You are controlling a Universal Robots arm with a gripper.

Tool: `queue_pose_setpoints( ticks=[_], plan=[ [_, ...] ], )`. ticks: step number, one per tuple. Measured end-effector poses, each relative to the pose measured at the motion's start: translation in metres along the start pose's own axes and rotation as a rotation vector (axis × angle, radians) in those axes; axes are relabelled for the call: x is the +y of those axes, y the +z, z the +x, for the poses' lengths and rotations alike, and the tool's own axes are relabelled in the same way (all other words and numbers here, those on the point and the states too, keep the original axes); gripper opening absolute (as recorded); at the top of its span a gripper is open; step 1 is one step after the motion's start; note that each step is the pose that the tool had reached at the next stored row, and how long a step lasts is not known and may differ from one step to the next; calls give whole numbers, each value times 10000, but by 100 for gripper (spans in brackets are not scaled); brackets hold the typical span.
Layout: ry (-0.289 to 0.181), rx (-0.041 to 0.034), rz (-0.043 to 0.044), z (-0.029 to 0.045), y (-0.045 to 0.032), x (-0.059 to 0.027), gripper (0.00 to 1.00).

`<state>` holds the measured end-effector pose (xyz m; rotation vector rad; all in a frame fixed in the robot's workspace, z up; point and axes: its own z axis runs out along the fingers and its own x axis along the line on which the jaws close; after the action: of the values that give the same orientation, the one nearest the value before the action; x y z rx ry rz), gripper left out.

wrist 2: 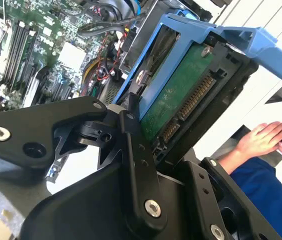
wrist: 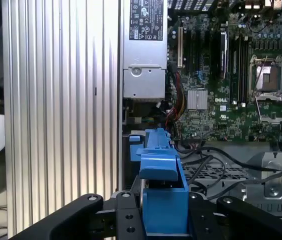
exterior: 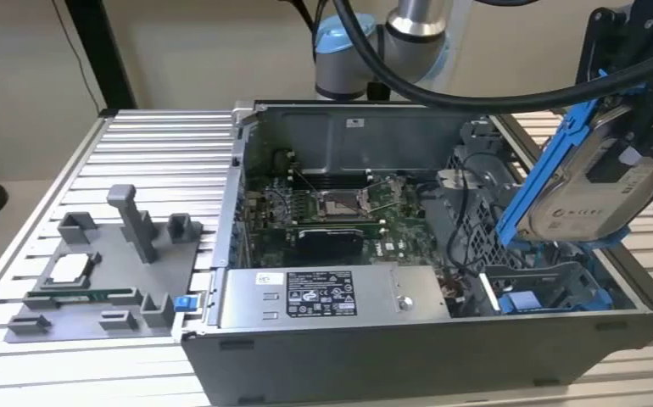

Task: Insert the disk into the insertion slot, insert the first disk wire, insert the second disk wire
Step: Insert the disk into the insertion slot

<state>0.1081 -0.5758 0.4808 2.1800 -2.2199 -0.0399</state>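
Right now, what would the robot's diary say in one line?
hand: shut on disk | disk: tilted, above insertion slot, not in yet | where: open computer case

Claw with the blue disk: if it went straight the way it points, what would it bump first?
Probably the insertion slot below, though depth is unclear. The claw points down into the computer case, with the gripped disk leading.

Case (exterior: pixel 417 356) on desk (exterior: pixel 157 153); disk (exterior: pixel 581 182) tilted above slot (exterior: pixel 536 288) inside case; fixture plate (exterior: pixel 78 315) beside case, exterior view's left.
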Motion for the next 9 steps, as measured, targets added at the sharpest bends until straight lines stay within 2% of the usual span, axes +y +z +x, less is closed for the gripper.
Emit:
queue_pose_setpoints(
  ticks=[4, 9],
  plan=[
    [1, -1, 0, 41, 24, -14, 0],
    [0, -1, 0, 73, 104, -40, 0]
  ],
)
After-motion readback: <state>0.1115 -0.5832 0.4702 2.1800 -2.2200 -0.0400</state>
